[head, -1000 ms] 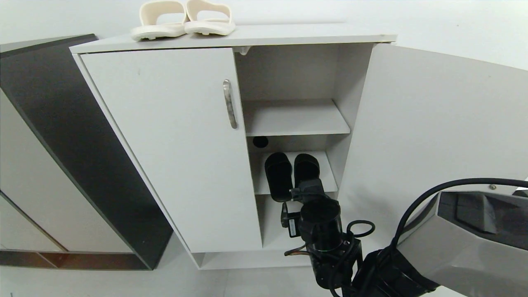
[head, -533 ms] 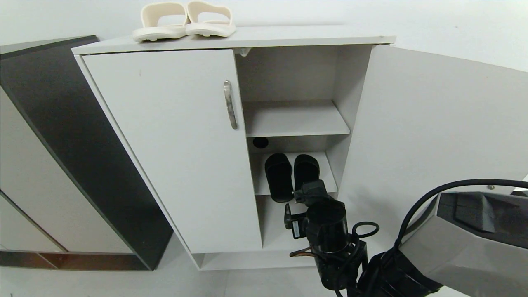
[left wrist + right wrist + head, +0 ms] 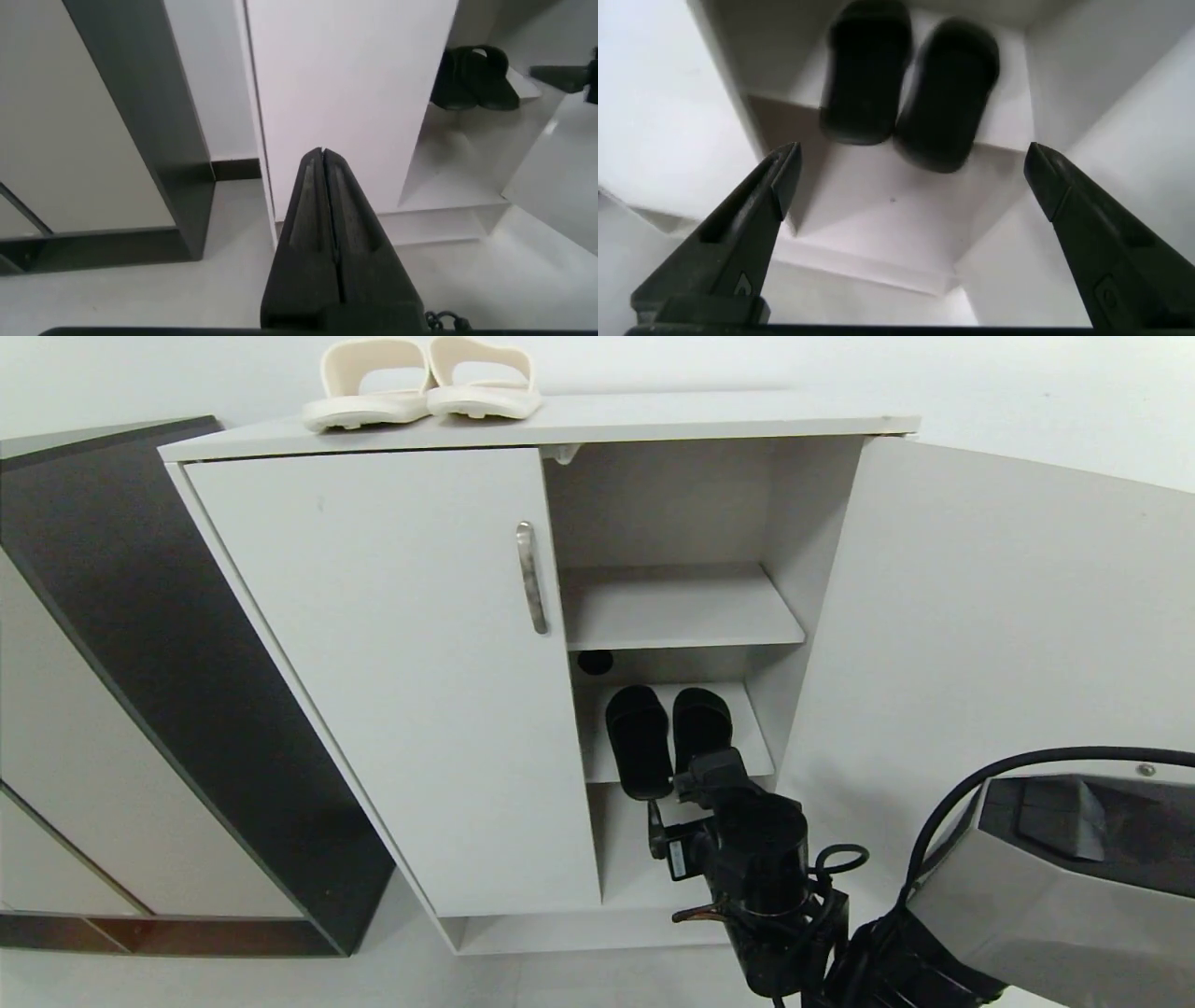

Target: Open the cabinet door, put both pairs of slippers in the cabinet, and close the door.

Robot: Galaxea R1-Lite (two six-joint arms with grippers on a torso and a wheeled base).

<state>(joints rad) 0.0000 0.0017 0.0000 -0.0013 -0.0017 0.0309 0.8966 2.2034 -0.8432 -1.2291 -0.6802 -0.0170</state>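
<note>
1. Right gripper [image 3: 912,163] low in front of the cabinet's open right half, just short of the lower shelf [image 3: 750,747]; jaws spread wide, nothing between the fingers [image 3: 757,215].
2. Left gripper [image 3: 322,163] low over the pale floor [image 3: 168,280], facing the closed left door [image 3: 346,84]; jaws pressed flat together, nothing held.
3. Right door [image 3: 980,616] swung fully open toward the robot's right, its inner face turned to the head camera.
4. Left door shut, with an upright metal handle [image 3: 532,577] at its inner edge.
5. Pair of black slippers [image 3: 639,737] inside the cabinet [image 3: 653,425], side by side on the lower shelf, near ends slightly over the shelf's front edge. In the right wrist view, framed between the two spread fingers, apart from both.
6. Above them, a round dark hole [image 3: 595,663] in the back panel, then the upper shelf [image 3: 677,607].
7. Pair of cream slippers [image 3: 481,397] not yet inside: on the cabinet top, toward its left end, side by side and touching, well apart from both grippers.
8. Dark panel [image 3: 140,616] just beside the cabinet on the robot's left; white wall [image 3: 1027,392] behind it all.
</note>
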